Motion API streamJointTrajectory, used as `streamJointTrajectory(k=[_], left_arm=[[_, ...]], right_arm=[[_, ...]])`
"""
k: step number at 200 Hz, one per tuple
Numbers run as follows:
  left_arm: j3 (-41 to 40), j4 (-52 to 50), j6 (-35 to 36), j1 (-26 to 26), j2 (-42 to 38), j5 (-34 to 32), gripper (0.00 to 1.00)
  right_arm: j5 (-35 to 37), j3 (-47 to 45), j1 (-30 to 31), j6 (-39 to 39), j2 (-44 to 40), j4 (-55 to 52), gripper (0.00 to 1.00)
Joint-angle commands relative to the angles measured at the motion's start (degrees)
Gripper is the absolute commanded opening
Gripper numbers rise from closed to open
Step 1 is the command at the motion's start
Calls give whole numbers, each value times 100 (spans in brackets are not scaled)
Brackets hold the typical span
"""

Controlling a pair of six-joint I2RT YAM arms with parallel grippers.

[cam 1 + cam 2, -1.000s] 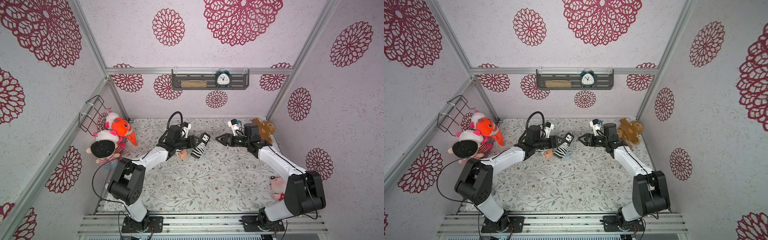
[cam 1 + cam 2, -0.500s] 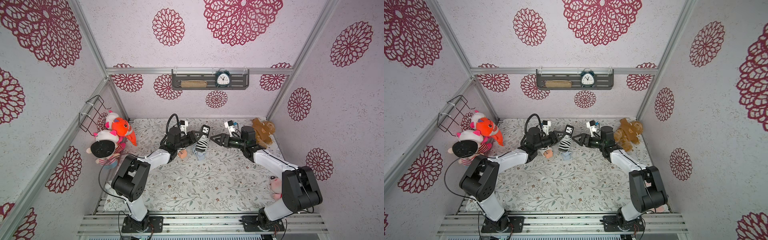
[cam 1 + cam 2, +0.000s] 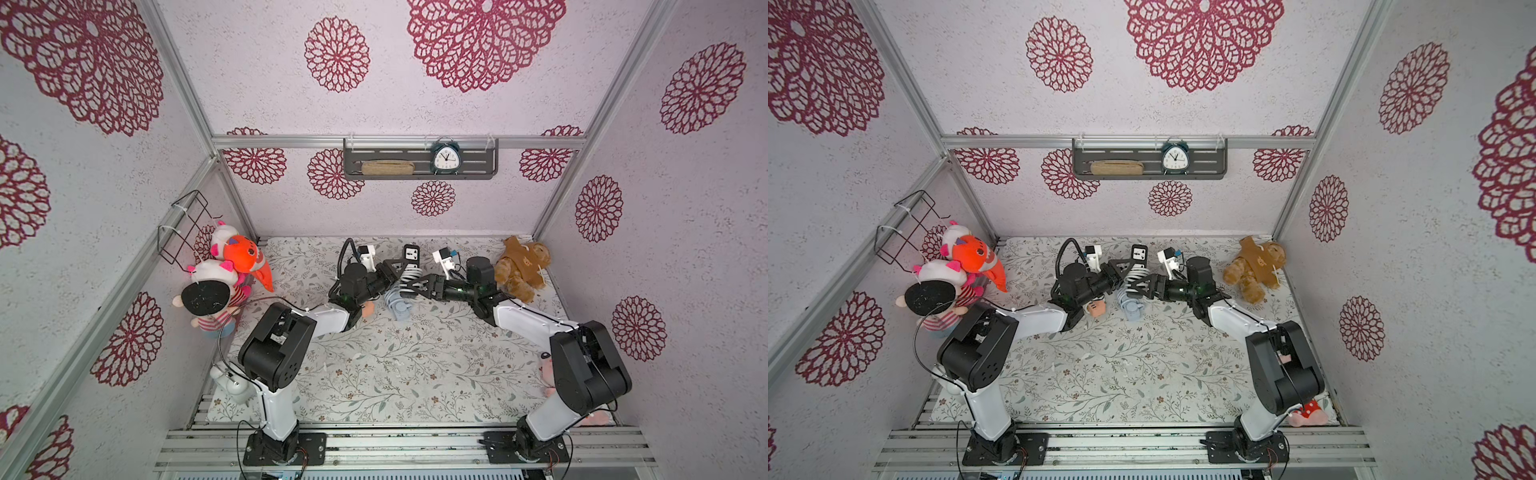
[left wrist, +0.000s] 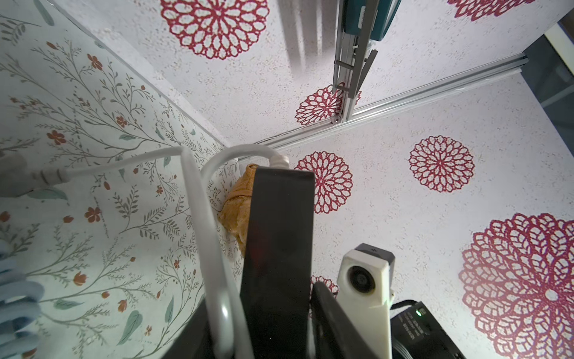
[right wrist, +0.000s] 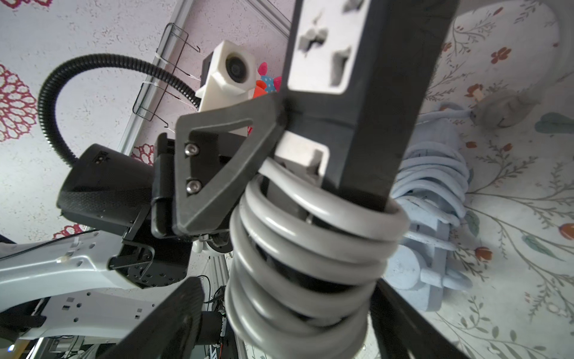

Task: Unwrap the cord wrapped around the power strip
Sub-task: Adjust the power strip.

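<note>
While the left hand (image 3: pixel 404 266) clamps the black plastic power strip (image 5: pixel 388 93), the right hand (image 3: pixel 405 287) sits wide open, straddling its coiled white cord (image 5: pixel 310 248).

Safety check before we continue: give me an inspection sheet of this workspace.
Surface: floral mat, small white scraps scattered.
Job's things: power strip held off the mat, cord coiled around it.
Clutter: plush toys, brown teddy, light blue object.
Grippers: left gripper shut on the strip; right gripper open, straddling the coils.
Cables: black hose arching over the left wrist.
Surroundings: patterned walls, shelf with clock, wire basket.
</note>
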Motion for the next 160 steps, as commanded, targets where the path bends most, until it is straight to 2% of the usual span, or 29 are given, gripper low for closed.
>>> streamJointTrajectory(k=[1,29,55,78,91,98,102,111,114,120,160], left_arm=[[144,675,-161,-84,-116,-226,0],[161,631,-166,-183,-57,-301,0],[92,668,-155,-210,3,-295,0],[-10,446,-12,-194,-93,-320,31],[-28,215,133,-186,-173,-322,56],[-45,78,216,-175,-224,-331,77],[-61,3,258,-168,-269,-335,86],[-128,-144,352,-132,-371,-373,98],[-153,-176,376,-114,-411,-382,100],[-218,-243,417,-75,-491,-395,98],[-559,-1237,861,318,-1240,-308,97]], right_arm=[[-65,254,38,43,-21,250,76],[-64,224,38,230,46,496,61],[21,288,42,49,-1,282,44],[106,383,23,-221,-75,-95,37],[89,429,17,-288,-94,-209,34],[60,456,11,-333,-93,-279,30],[37,471,10,-346,-93,-301,29],[-7,487,-5,-370,-95,-329,28],[-22,500,-10,-383,-102,-354,27],[-53,523,-18,-429,-106,-416,27],[-377,756,-166,-762,-78,-993,25]])
